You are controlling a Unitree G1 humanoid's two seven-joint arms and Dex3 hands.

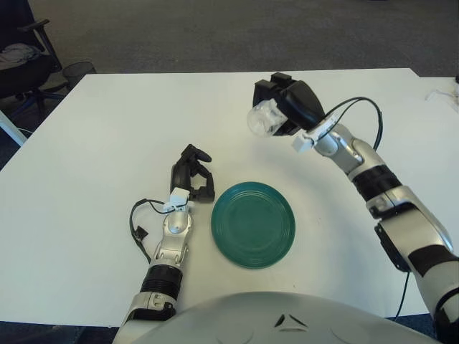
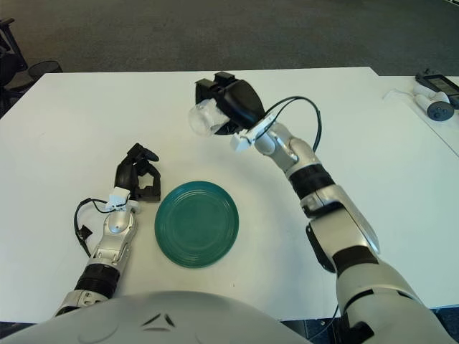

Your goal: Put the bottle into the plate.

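Carrying bottle toward plate, right hand.

Nearest the front edge of the table (image 1: 86, 129) sits the green plate (image 1: 252, 224), bare; left hand (image 1: 192, 174) idles just beside its left rim, fingers curled, holding nothing. Farther back, right hand (image 1: 287, 107) has its fingers wrapped round the clear bottle (image 1: 262, 120), lifted off the table, long axis roughly level, free end pointing left. Plate lies toward the front edge from the bottle, so I judge the next move is inward and down.

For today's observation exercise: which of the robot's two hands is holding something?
The right hand, raised above the table beyond the green plate, grips the clear bottle. The left hand beside the plate's left holds nothing.
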